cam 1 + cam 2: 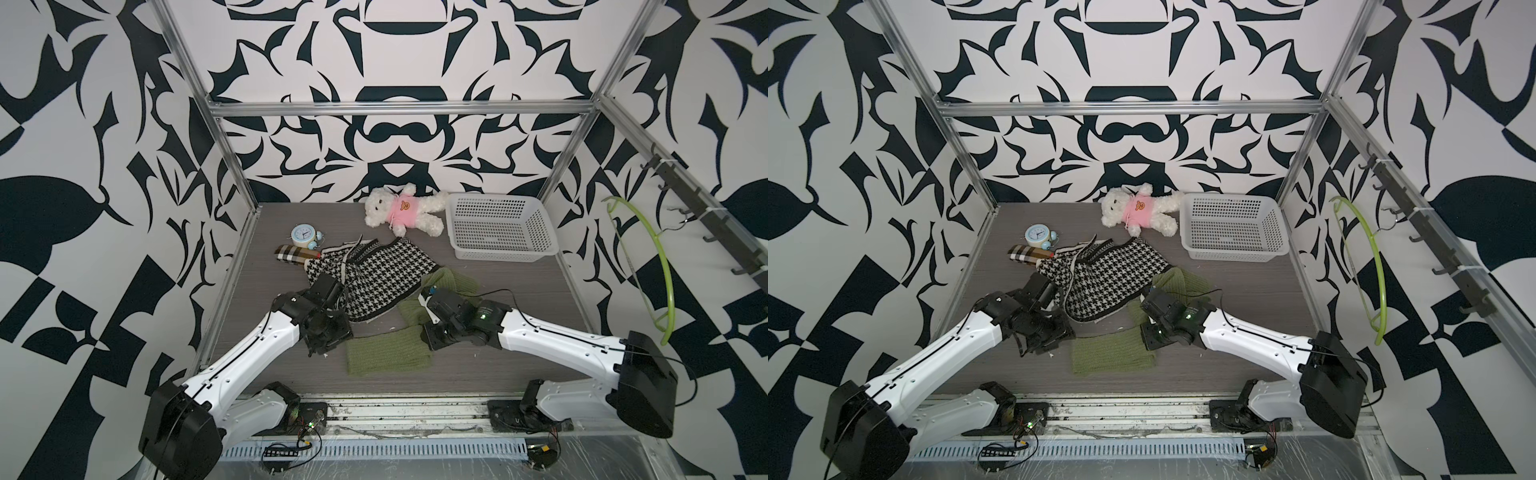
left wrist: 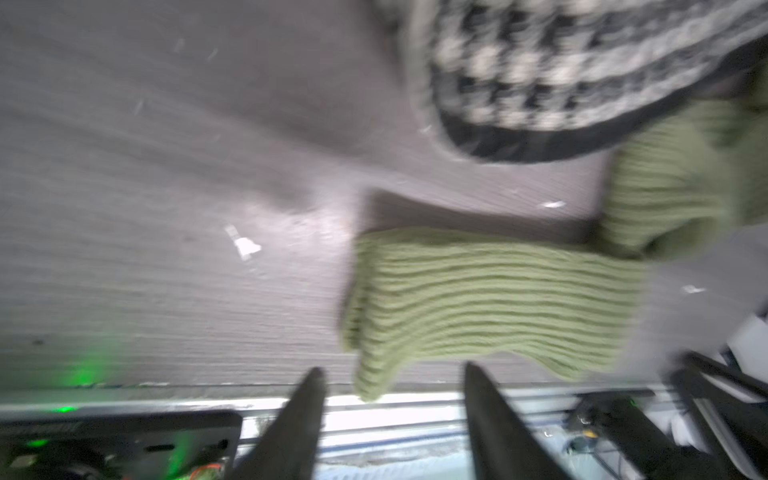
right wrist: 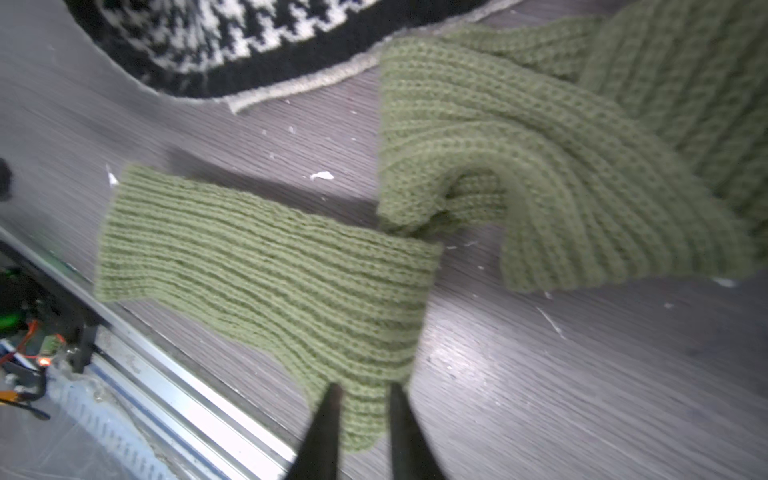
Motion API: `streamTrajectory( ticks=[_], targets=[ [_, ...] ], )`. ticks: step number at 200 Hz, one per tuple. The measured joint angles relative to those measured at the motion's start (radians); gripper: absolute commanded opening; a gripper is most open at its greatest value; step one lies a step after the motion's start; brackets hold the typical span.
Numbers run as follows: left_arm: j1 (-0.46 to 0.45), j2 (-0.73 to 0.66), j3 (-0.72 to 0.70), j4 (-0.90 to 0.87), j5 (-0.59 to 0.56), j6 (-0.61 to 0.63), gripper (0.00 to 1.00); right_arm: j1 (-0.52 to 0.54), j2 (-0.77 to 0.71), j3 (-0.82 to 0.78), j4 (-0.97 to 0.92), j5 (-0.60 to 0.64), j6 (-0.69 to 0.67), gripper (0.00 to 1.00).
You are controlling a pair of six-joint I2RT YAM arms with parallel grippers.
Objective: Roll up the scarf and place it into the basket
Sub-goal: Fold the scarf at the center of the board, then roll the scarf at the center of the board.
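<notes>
The green ribbed scarf (image 1: 388, 357) (image 1: 1113, 353) lies near the table's front edge, one end flat, the rest bunched toward the right under my right arm. My right gripper (image 3: 363, 390) (image 1: 429, 340) is closing above a corner of the flat end (image 3: 266, 266). To the left of that end, my left gripper (image 2: 392, 374) (image 1: 326, 340) is open; the scarf's other near corner (image 2: 374, 382) lies loose below its fingertips without touching them. The white perforated basket (image 1: 498, 251) (image 1: 1233, 254) stands empty at the back right.
A black-and-white houndstooth scarf (image 1: 374, 274) sprawls mid-table, overlapping the green one. A white teddy bear in pink (image 1: 401, 210) lies left of the basket. A blue alarm clock (image 1: 305, 237) and a plaid roll (image 1: 295, 254) sit at the back left. A green hanger (image 1: 660, 270) hangs on the right wall.
</notes>
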Motion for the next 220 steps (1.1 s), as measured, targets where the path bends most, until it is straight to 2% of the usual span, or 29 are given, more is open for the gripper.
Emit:
streamTrajectory(
  ticks=[20,59,77,111,130,144,160,190,220],
  targets=[
    [-0.027,0.037,0.029,0.086,0.055,-0.005,0.00,0.011,0.011,-0.026,0.056,-0.027,0.022,0.00],
    [-0.147,0.265,0.084,0.230,0.138,-0.015,0.00,0.039,0.097,-0.085,0.150,-0.069,0.075,0.00],
    [-0.163,0.316,0.033,0.301,0.167,-0.039,0.00,0.048,0.127,-0.126,0.175,-0.076,0.100,0.00],
    [-0.152,0.322,-0.095,0.342,0.181,-0.077,0.00,0.052,0.153,-0.157,0.194,-0.080,0.124,0.00],
    [-0.150,0.322,-0.089,0.346,0.187,-0.079,0.00,0.052,0.111,-0.157,0.178,-0.066,0.138,0.14],
    [-0.150,0.322,-0.058,0.351,0.195,-0.073,0.00,0.052,0.039,-0.157,0.145,-0.040,0.158,0.32],
    [-0.150,0.324,-0.019,0.360,0.203,-0.062,0.00,0.050,-0.047,-0.158,0.110,-0.010,0.159,0.41],
    [-0.164,0.369,0.066,0.383,0.224,-0.043,0.00,0.020,-0.109,-0.171,0.079,0.013,0.158,0.49],
    [-0.196,0.451,0.131,0.401,0.244,-0.026,0.00,-0.001,-0.085,-0.227,0.100,-0.004,0.158,0.50]
  ],
)
